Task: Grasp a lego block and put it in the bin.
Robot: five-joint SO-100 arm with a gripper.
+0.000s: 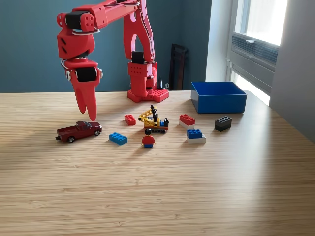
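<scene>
gripper (92, 117) hanging left of centre, tips looking pressed together, holding nothing, just above the toy car (78, 131) | nearest brick (118, 138) lying right of it | bin (219, 97) sitting right of centre | spread jaws first, then descend squarely over brick

A dark red toy pickup truck (78, 131) sits on the wooden surface (157, 196) toward the exterior view's left. Near the middle stands a small yellow toy crane vehicle (154, 120), with a red-shirted minifigure (148, 138) just in front of it. Far back, a dark object (177, 66) leans against the teal wall (34, 44), and a window (258, 29) brightens the right.
</scene>
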